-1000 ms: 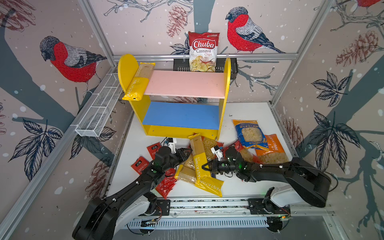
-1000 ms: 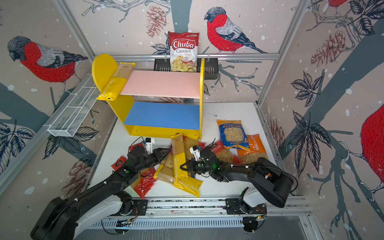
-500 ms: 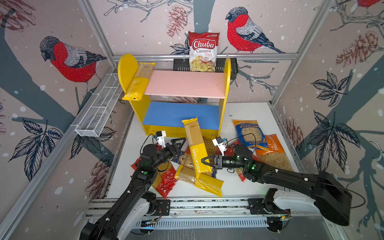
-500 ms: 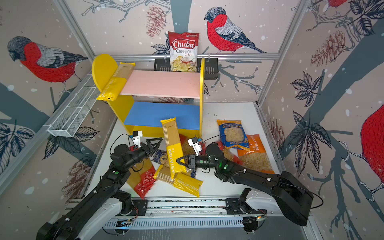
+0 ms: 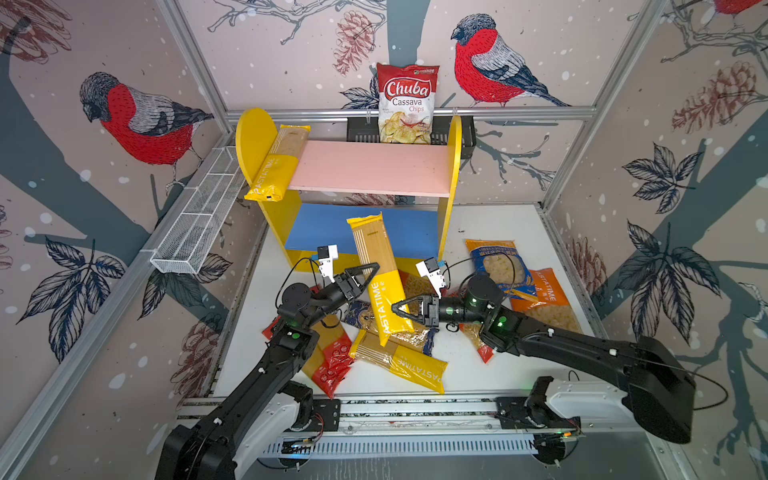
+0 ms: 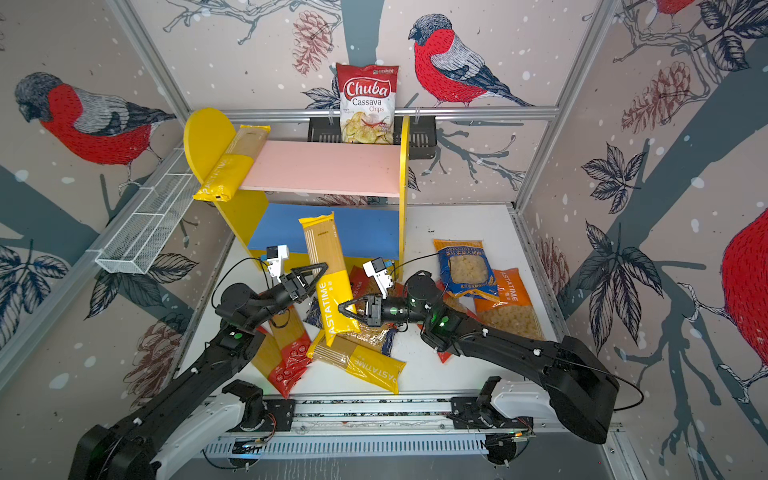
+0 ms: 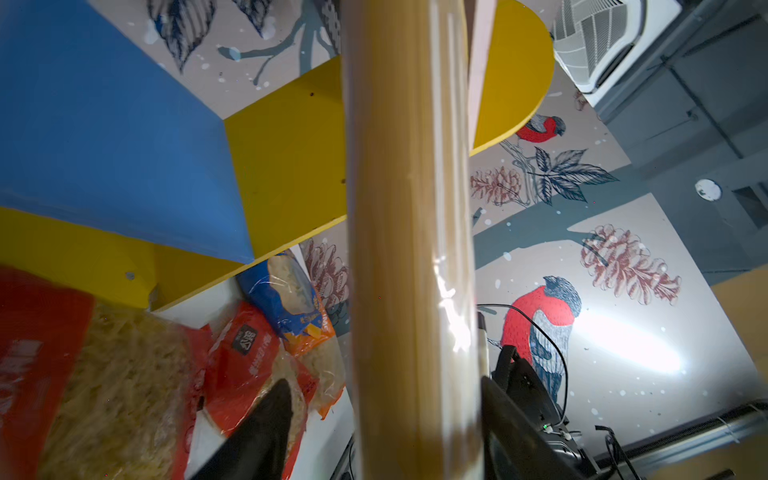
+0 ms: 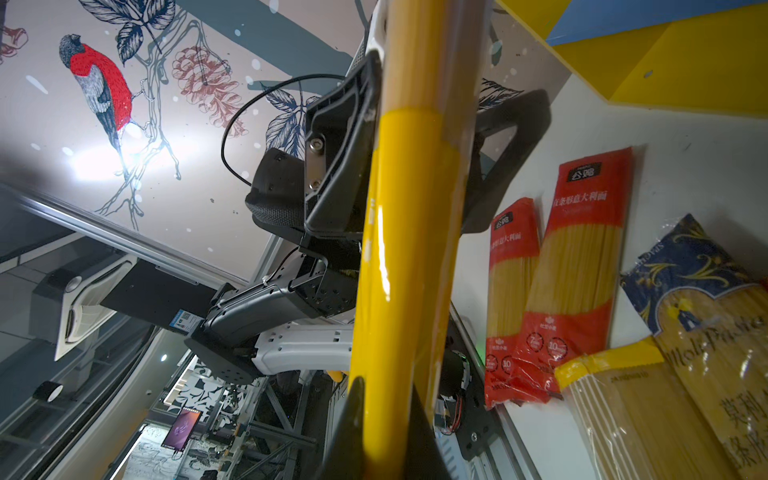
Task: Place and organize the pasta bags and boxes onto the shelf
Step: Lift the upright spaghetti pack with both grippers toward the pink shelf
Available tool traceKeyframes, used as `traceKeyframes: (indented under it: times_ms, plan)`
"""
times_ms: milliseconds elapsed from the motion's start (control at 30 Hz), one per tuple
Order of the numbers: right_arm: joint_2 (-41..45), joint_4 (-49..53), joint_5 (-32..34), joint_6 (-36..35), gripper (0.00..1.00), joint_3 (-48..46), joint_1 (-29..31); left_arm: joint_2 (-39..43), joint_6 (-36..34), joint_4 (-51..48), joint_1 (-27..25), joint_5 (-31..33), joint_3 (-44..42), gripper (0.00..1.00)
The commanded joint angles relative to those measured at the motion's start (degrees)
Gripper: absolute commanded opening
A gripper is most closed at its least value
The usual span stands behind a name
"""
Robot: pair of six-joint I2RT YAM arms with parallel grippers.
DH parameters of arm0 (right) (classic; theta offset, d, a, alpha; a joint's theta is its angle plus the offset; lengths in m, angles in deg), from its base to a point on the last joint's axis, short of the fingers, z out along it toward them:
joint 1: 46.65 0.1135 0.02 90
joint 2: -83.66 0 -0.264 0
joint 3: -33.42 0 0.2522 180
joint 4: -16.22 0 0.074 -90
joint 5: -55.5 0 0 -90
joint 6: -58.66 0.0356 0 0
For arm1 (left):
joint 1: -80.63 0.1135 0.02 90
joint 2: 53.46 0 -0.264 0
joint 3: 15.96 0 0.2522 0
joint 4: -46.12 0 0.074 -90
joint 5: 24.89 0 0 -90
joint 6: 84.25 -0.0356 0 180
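A: How many long ones?
B: Three yellow packs [image 5: 276,162] [image 5: 374,257] [image 5: 405,363], two red packs [image 8: 513,299] [image 8: 582,257], one dark blue pack [image 8: 698,266].
A: And the short ones?
B: Two red bags [image 7: 37,332] [image 7: 245,349], one blue bag [image 5: 494,266], one orange bag [image 5: 544,299]. One chips bag [image 5: 407,104], one shelf [image 5: 365,166].

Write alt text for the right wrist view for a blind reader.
A long yellow spaghetti pack fills the centre, clamped in the right gripper, with the left gripper open around it. Two red spaghetti packs and a dark blue pack lie on the table.
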Motion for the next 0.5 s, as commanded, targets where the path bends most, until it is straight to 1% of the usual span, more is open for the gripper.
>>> traceKeyframes:
  times_ms: [0, 133, 200, 300, 367, 467]
  plan:
    - [-0.10, -10.19, -1.44, -3.64, 0.00, 1.86, 0.11, -1.23, -1.77, 5.59, -0.80, -0.91, 2.38, 0.60]
    - [-0.69, -9.29, -0.81, -4.12, 0.01, 2.57, 0.02, -2.56, -3.89, 4.58, -0.85, -1.24, 5.00, 0.40]
    - [-0.72, -8.28, -0.29, -4.29, 0.06, 2.93, -0.07, -3.17, -5.03, 3.61, -0.84, -1.51, 6.38, 0.31]
    - [-0.72, -4.97, 1.24, -5.67, 0.18, 3.59, -0.03, -3.83, -6.38, 3.09, -0.80, -1.87, 8.51, 0.19]
    - [-0.72, -2.99, 2.27, -6.85, 0.30, 3.73, 0.04, -4.24, -7.41, 1.96, -0.80, -2.01, 10.62, 0.14]
    - [-0.72, -0.58, 3.57, -8.37, 0.45, 3.57, 0.13, -5.05, -9.49, -0.01, -0.59, -2.03, 14.06, 0.09]
